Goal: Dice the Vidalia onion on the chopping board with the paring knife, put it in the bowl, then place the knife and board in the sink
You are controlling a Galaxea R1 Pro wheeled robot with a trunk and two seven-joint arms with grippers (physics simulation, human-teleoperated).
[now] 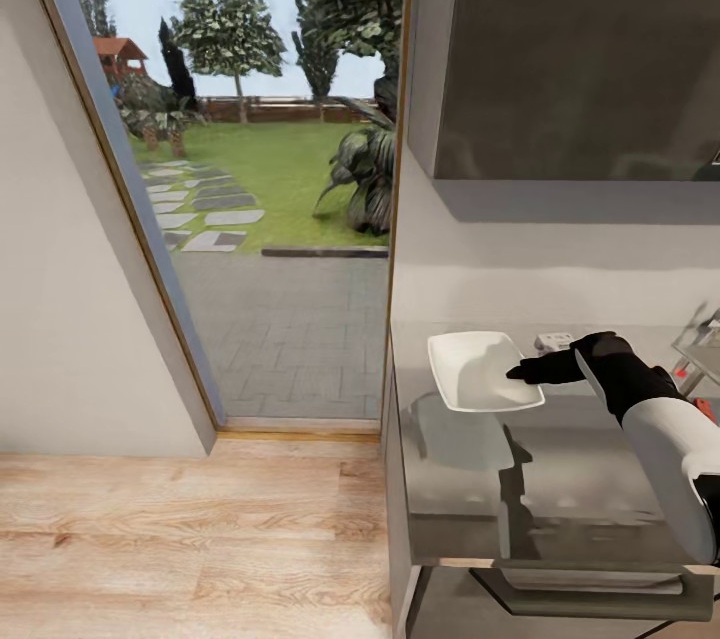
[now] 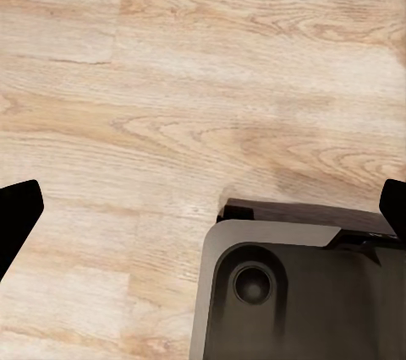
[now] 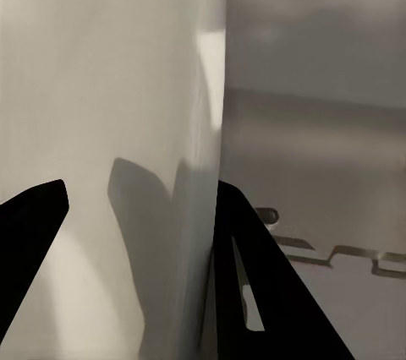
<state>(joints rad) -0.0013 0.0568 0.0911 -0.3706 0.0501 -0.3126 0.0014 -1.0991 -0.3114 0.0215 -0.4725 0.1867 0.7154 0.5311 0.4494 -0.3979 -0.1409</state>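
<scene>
The right end effector [image 1: 520, 372] sat at the bowl's [image 1: 470, 374] right edge, its fingers spread and straddling the white rim [image 3: 207, 208]; whether they touched it could not be told. The bowl rested on the grey surface [image 1: 560, 479], extending away ahead of the fingertips. The left end effector [image 2: 203, 216], also spread, hung over the wooden floor [image 2: 169, 81], far from the bowl; the right arm was plainly nearer.

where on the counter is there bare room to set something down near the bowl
The glossy countertop is bare in front of the bowl, between it and the near edge, though the right arm hangs over part of that stretch. A bare strip also runs behind the bowl to the wall. It is crowded at the bowl's right rim, where the right gripper reaches.
</scene>
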